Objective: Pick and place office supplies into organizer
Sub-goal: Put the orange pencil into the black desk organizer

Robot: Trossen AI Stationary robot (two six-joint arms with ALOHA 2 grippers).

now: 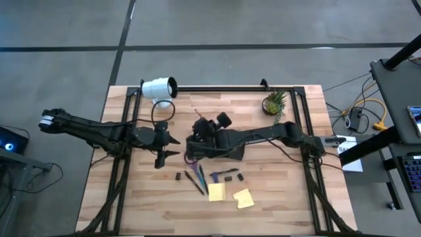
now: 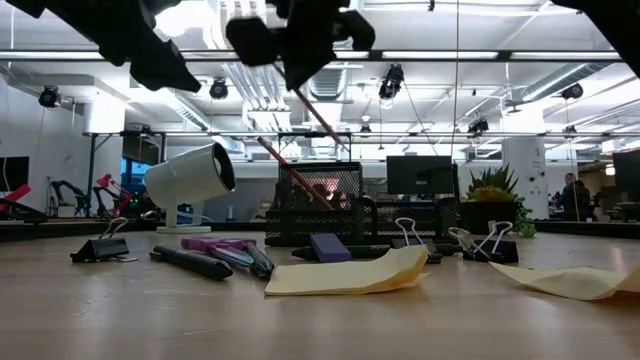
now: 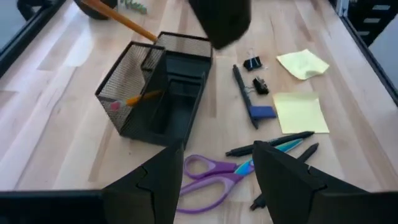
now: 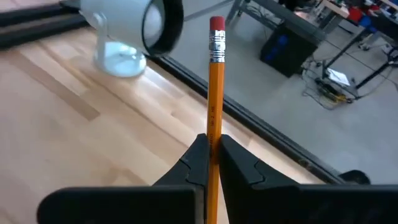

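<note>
The black mesh organizer [image 3: 163,93] stands mid-table, and an orange pencil [image 3: 144,97] shows through the wall of its tall cup. My right gripper [image 4: 210,144] hovers above it [image 1: 200,127], shut on a second orange pencil [image 4: 215,93]. Left of the organizer, my left gripper [image 3: 214,180] hangs open and raised above the purple-handled scissors [image 3: 208,175], touching nothing. Dark pens [image 3: 273,148], binder clips [image 3: 254,64] and two yellow sticky pads [image 3: 300,112] lie flat on the wood. My right gripper pinches the pencil's shaft [image 4: 215,134] between its two fingers, which lie across it. The fingers come from the table's right, slanting down toward the far left. The eraser end [image 4: 216,25] points up. The lower part [image 2: 320,122] slants down toward the organizer's cup, clear of the table.
A white cylindrical lamp-like object [image 1: 160,88] lies at the far left and a small potted plant [image 1: 274,103] at the far right. A black rail [image 1: 217,87] runs along the far edge. Bare wood lies along the table's near edge [image 1: 164,210].
</note>
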